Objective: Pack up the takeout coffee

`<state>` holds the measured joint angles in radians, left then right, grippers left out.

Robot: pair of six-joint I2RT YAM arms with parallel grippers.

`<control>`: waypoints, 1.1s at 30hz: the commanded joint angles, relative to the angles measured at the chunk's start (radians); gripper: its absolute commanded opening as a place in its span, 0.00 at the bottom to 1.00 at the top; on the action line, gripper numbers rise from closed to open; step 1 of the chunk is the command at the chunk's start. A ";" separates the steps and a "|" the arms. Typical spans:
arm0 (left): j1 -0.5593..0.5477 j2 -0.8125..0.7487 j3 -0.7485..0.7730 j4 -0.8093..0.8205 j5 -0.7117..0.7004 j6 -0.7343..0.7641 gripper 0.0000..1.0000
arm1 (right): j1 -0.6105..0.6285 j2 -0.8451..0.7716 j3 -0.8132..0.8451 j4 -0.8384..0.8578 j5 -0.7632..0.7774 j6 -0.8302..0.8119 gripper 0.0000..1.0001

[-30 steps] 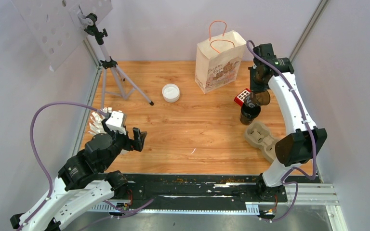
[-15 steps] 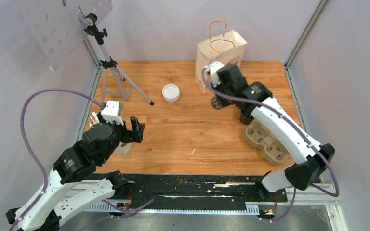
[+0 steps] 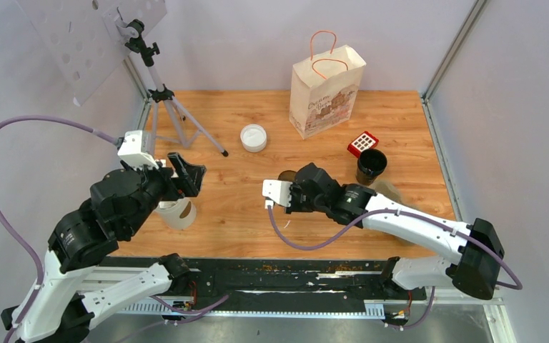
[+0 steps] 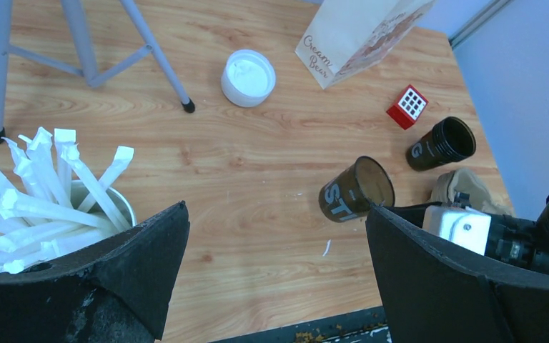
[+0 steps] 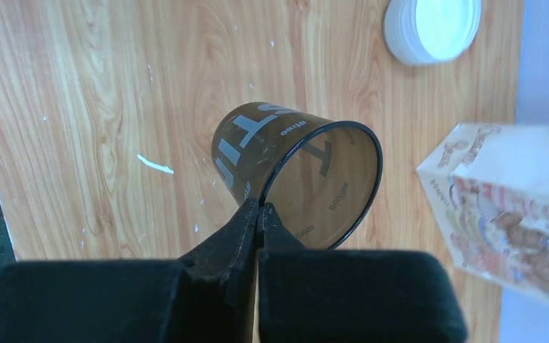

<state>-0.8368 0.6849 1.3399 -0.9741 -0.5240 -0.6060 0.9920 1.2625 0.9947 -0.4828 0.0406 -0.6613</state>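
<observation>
Nearest you, the left gripper (image 3: 189,168) hangs with its fingers wide apart and nothing between them, above a pale cup (image 3: 176,214) stuffed with white wrapped sticks. At mid-table the right gripper (image 5: 259,209) has its fingers pressed together on the rim of a brown coffee cup (image 5: 307,171), which is tilted, lidless and showing its open mouth. You cannot tell whether it touches the table (image 3: 243,207).

Right of it lies a pulp carrier (image 4: 465,187), then a second dark cup (image 3: 370,164), also lidless, just beside a red cube (image 3: 363,143). Farther back are a white round lid (image 3: 253,137), a paper bag (image 3: 325,93) and a tripod (image 3: 179,118).
</observation>
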 commanded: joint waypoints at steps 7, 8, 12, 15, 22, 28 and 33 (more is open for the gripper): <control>-0.002 -0.004 0.006 -0.027 0.011 -0.019 0.99 | 0.095 0.065 -0.030 0.154 -0.041 -0.235 0.00; -0.002 -0.002 0.007 -0.028 0.010 -0.016 0.99 | 0.100 0.079 -0.028 0.149 -0.042 -0.242 0.00; -0.002 -0.001 0.001 -0.035 0.002 -0.011 0.99 | 0.117 0.124 -0.019 0.126 0.025 -0.261 0.00; -0.002 0.009 0.000 -0.039 0.018 0.002 0.99 | 0.126 0.145 -0.020 0.119 0.044 -0.264 0.00; -0.002 0.078 0.045 -0.082 0.046 0.055 0.99 | 0.140 0.176 -0.028 0.092 0.097 -0.261 0.00; -0.002 0.116 0.033 -0.071 0.063 0.077 0.99 | 0.146 0.172 -0.018 0.083 0.086 -0.244 0.03; -0.002 0.172 0.055 -0.086 0.053 0.133 0.99 | 0.146 0.119 0.025 0.050 0.063 -0.192 0.22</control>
<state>-0.8368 0.8181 1.3521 -1.0599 -0.4683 -0.5350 1.1313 1.4384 0.9634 -0.4126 0.1162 -0.8959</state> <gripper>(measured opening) 0.988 0.153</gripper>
